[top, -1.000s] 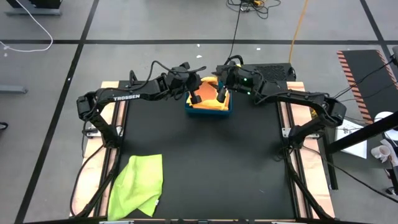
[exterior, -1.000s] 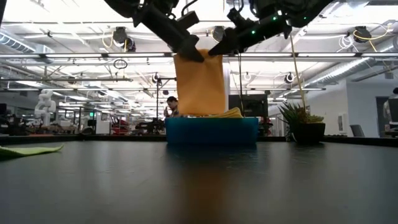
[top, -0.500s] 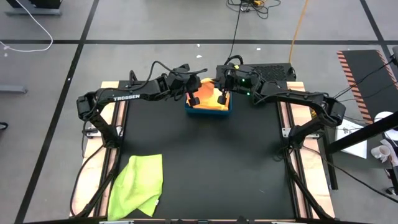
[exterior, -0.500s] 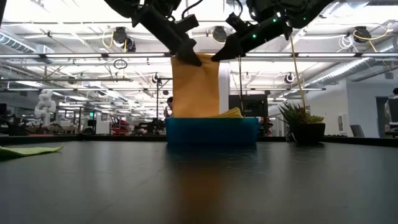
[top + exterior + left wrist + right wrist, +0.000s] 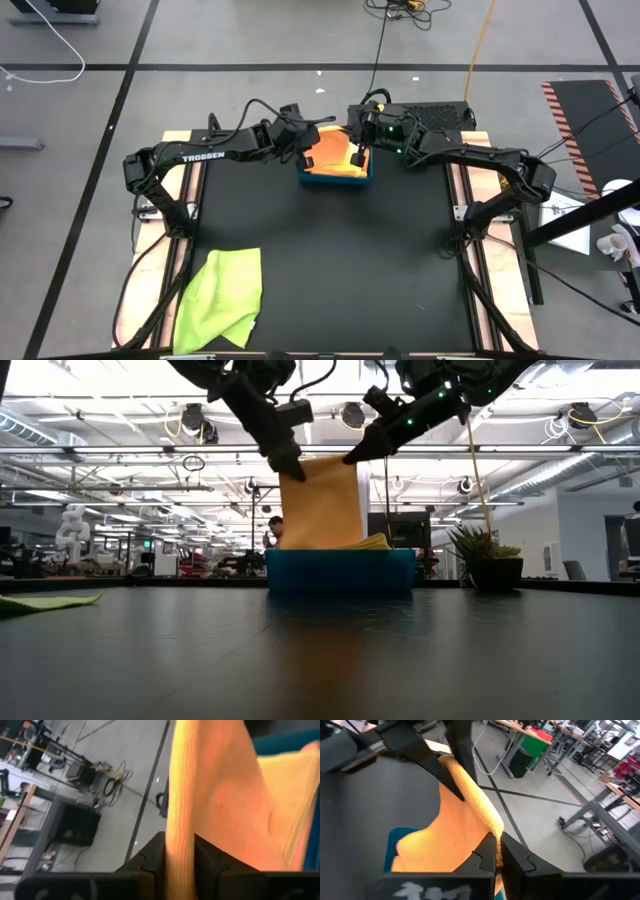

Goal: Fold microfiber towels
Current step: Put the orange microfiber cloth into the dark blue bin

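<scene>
Overhead, bright ceiling lights (image 5: 590, 415) above black table (image 5: 320, 660).

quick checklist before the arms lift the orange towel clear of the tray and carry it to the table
1. Right gripper shut on the orange towel top edge: ok.
2. Left gripper hold: edge sits between its fingers, firmness cannot tell.
3. Towel clear of the blue tray: not ok, lower end still inside.
4. Yellow towel underneath staying put: cannot tell.
5. Landing area free: ok, lime green towel lies at the near left corner only.
</scene>
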{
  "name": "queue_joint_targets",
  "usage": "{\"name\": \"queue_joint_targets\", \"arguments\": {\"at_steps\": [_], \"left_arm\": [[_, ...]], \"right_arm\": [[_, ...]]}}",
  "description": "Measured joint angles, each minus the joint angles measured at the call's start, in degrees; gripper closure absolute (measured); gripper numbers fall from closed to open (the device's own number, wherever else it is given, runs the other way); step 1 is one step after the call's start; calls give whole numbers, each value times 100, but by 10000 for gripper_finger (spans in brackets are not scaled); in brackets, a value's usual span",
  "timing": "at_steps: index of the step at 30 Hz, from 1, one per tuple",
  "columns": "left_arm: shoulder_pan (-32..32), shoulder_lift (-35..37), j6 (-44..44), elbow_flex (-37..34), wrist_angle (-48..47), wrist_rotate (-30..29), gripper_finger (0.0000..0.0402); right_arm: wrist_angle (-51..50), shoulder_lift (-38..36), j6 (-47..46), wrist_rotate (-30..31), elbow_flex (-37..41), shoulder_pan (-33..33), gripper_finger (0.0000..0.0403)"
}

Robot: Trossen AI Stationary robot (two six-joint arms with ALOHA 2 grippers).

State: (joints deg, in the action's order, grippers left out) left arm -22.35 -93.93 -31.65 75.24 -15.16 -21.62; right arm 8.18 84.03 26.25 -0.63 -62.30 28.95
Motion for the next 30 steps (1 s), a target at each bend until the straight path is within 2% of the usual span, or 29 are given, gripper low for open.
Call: {"name": "queue_joint_targets", "arguments": {"at_steps": [8, 11, 13, 15, 21, 23, 27, 30], "left_arm": [[-59, 0, -177, 0, -415, -159, 318], [-94, 0, -245, 0, -478, -159, 335], [-109, 15, -333, 0, -452, -163, 363], [-140, 41, -397, 0, -327, -167, 389], [-364, 52, -678, 0, 563, -180, 396], [-507, 52, -729, 0, 778, -10, 396], [-811, 22, -614, 2, 1006, 719, 398], [-962, -107, -558, 10, 1158, 970, 398]], "right_arm": [[3, 0, 108, 57, 0, 25, 402], [3, 0, 108, 55, 0, 94, 402], [12, 0, 108, 57, 0, 155, 402], [42, 0, 108, 54, 0, 226, 402], [348, -4, 167, 60, 2, 535, 403], [441, -4, 167, 29, 2, 669, 403], [486, -2, 161, -74, 2, 927, 403], [484, 0, 131, -152, 2, 1061, 403]]}}
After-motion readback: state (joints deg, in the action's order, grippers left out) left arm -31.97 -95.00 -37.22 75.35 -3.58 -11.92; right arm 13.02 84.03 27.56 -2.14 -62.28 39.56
